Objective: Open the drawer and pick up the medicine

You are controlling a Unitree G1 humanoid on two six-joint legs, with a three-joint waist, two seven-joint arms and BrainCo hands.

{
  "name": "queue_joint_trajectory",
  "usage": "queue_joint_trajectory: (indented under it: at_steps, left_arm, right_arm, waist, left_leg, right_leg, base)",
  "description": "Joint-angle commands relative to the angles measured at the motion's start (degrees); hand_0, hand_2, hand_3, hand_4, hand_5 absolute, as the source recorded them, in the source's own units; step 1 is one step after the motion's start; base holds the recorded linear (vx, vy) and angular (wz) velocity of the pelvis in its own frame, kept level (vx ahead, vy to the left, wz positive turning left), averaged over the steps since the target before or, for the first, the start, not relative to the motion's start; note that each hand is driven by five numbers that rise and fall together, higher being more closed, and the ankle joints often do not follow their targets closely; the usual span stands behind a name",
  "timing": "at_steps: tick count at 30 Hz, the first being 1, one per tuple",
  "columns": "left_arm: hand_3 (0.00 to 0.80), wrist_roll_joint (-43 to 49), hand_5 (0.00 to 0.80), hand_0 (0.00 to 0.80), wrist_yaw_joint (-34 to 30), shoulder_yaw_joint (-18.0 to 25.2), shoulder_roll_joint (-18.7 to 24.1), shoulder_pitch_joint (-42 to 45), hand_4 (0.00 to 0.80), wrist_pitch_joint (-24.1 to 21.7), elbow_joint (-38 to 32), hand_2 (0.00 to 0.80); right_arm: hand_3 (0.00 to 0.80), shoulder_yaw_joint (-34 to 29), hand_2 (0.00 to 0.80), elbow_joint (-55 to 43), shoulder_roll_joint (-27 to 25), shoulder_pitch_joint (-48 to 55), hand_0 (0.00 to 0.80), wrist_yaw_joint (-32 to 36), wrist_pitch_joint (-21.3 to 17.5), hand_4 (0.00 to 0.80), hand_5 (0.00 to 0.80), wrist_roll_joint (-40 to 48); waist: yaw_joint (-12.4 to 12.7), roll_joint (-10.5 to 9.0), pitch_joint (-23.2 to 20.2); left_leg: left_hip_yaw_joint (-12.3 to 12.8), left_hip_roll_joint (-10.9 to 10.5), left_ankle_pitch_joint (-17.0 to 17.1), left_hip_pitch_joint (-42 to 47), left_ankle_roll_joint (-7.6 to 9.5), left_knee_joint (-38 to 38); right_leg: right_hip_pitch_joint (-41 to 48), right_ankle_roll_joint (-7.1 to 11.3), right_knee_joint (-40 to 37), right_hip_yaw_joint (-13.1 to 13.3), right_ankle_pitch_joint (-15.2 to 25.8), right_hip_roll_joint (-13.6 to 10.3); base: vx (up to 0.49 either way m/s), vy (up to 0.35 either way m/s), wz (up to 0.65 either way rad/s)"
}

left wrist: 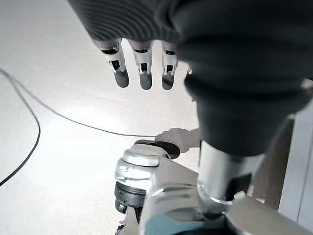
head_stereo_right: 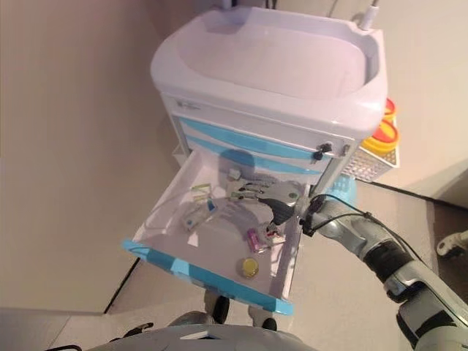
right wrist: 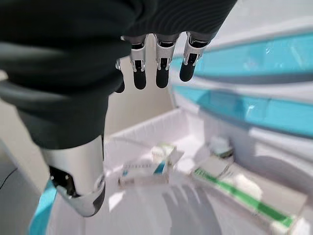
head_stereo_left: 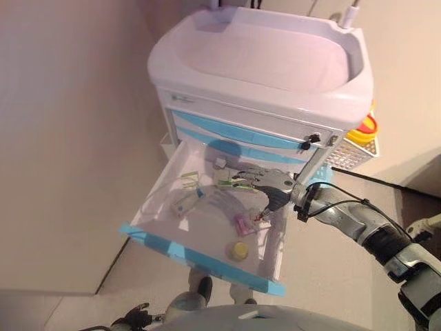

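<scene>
The cart's (head_stereo_left: 262, 62) lower drawer (head_stereo_left: 200, 261) stands pulled out, its blue front toward me. Inside lie a white medicine box with a green stripe (right wrist: 239, 188), a small white and blue box (right wrist: 144, 171), a pink packet (head_stereo_left: 242, 222), a yellow round piece (head_stereo_left: 239, 250) and a small white and green box. My right hand (head_stereo_left: 265, 183) hovers over the back right of the drawer, open, its fingers (right wrist: 161, 73) straight and holding nothing. The striped box lies just below it. My left hand (left wrist: 144, 73) hangs low by the floor, open and empty.
Two shut blue-fronted drawers (head_stereo_left: 241, 131) sit above the open one. A white mesh basket (head_stereo_left: 355, 153) with yellow containers (head_stereo_left: 365, 127) hangs on the cart's right side. A plain wall (head_stereo_left: 62, 138) runs close along the left.
</scene>
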Motion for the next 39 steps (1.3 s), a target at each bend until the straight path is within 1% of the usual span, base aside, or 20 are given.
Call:
queue_joint_trajectory:
  at_steps: [1,5,11,15,21,26,32,39]
  left_arm:
    - [0.0,-0.7,0.0,0.0,0.3,-0.6,1.1,-2.4,0.0,-0.5,2.7,0.0]
    - [0.0,0.0,0.0,0.0,0.4,-0.9,0.9,-2.0,0.0,-1.3,2.4,0.0]
    - [0.0,1.0,0.0,0.0,0.8,-1.2,1.1,-2.1,0.0,-2.8,2.2,0.0]
    - [0.0,2.0,0.0,0.0,1.4,-1.4,1.1,-2.2,0.0,-3.6,2.1,0.0]
    - [0.0,2.9,0.0,0.0,2.2,-1.8,0.8,-2.1,0.0,-4.6,2.0,0.0]
    - [0.0,3.8,0.0,0.0,2.8,-2.5,0.8,-1.9,0.0,-5.6,1.7,0.0]
    - [0.0,4.3,0.0,0.0,3.4,-3.2,0.7,-1.7,0.0,-6.2,1.4,0.0]
    - [0.0,4.8,0.0,0.0,3.4,-3.4,0.6,-1.4,0.0,-6.8,1.1,0.0]
  right_arm:
    - [0.0,3.6,0.0,-0.1,2.4,-2.9,0.0,-3.5,0.4,0.0,0.0,-1.8]
    - [0.0,5.3,0.0,6.0,4.7,-3.0,0.0,-5.8,1.7,0.0,0.0,-6.2]
    - [0.0,6.5,0.0,14.1,7.6,-2.7,0.0,-9.9,4.2,0.0,0.0,-13.7]
    - [0.0,6.7,0.0,17.9,8.8,-2.2,0.0,-12.9,5.0,0.0,0.0,-18.2]
    - [0.0,7.4,0.0,21.0,9.8,-1.3,0.0,-17.7,4.7,0.0,0.0,-25.8]
    - [0.0,8.2,0.0,23.2,10.5,-0.5,0.0,-19.2,5.5,0.0,0.0,-27.4]
    - [0.0,8.0,0.0,25.3,11.6,0.9,0.0,-21.5,4.4,0.0,0.0,-28.5]
    - [0.0,8.9,0.0,26.3,12.7,1.5,0.0,-21.7,3.3,0.0,0.0,-29.7]
  waist:
    - [2.6,-1.92,0.3]
    - [4.3,-1.68,0.8]
    - [5.9,-1.61,1.4]
    - [6.6,-1.78,1.5]
    - [7.2,-2.15,1.4]
    - [7.9,-2.27,1.7]
    - [8.0,-2.33,1.7]
    - [8.3,-2.23,1.9]
  left_leg:
    - [-1.2,-1.1,-6.8,-0.2,-1.34,3.3]
    - [-2.9,-0.9,-6.1,-1.0,-2.01,3.6]
    - [-4.6,-0.9,-5.5,-2.0,-2.42,3.9]
    - [-5.3,-0.9,-5.2,-2.3,-2.57,3.8]
    - [-5.9,-0.9,-5.1,-2.3,-2.61,3.7]
    - [-6.1,-0.8,-5.4,-2.0,-2.52,3.7]
    - [-6.6,-1.0,-5.0,-2.5,-2.33,3.7]
    - [-6.8,-1.2,-4.8,-2.6,-2.27,3.4]
  right_leg:
    - [-1.4,1.78,2.9,-0.8,-1.0,-1.6]
    - [-1.2,1.52,3.3,-2.5,-1.4,-1.4]
    - [-1.3,1.37,3.9,-4.2,-1.9,-1.3]
    - [-1.0,1.31,4.0,-4.8,-2.2,-1.2]
    - [-0.8,1.36,4.1,-5.1,-2.4,-1.1]
    - [-0.4,1.22,4.2,-5.0,-2.8,-0.9]
    - [-0.7,1.35,4.0,-5.1,-2.5,-0.9]
    - [-0.7,1.56,3.7,-5.2,-2.3,-0.9]
  base:
    - [-0.018,-0.065,0.31]
    - [-0.029,-0.054,0.25]
    - [-0.036,-0.051,0.17]
    - [-0.015,-0.047,0.12]
    - [-0.001,-0.035,0.07]
    - [-0.002,-0.028,0.03]
    - [0.001,-0.005,0.0]
    - [0.0,0.0,0.0]
